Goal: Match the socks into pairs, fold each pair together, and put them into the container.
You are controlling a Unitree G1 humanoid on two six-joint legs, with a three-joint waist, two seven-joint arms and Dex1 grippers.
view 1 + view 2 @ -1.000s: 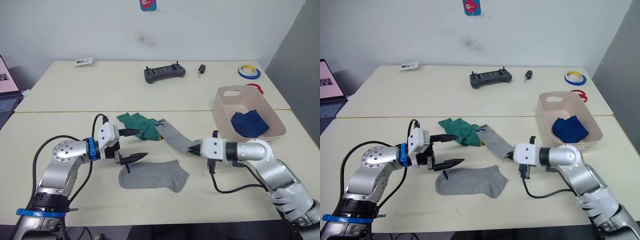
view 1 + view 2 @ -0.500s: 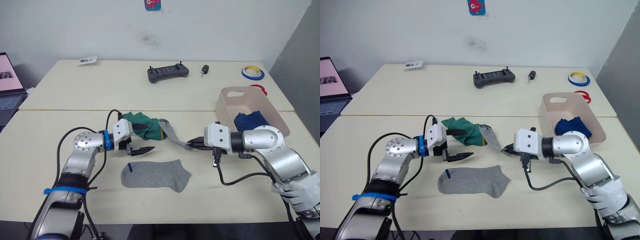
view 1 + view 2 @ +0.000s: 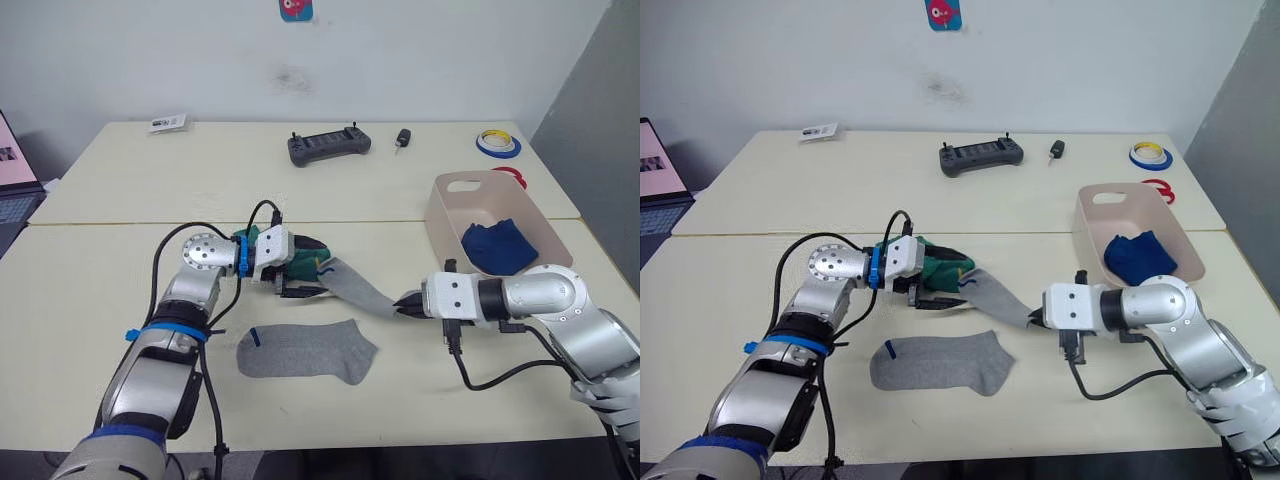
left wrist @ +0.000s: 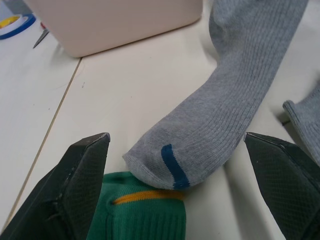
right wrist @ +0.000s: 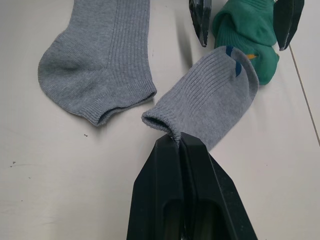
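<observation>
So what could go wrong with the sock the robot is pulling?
The right gripper pinches only the very edge of the grey sock's cuff, so it might slip free. The sock's toe end lies against the green socks, with the open left gripper right around them, so a pull could drag the green ones along, or the left gripper could close on the wrong colour.

Ribbed knit grey sock (image 5: 210, 95); smooth, seemingly matt plastic container (image 3: 445, 225); matt table (image 3: 150, 180).
</observation>
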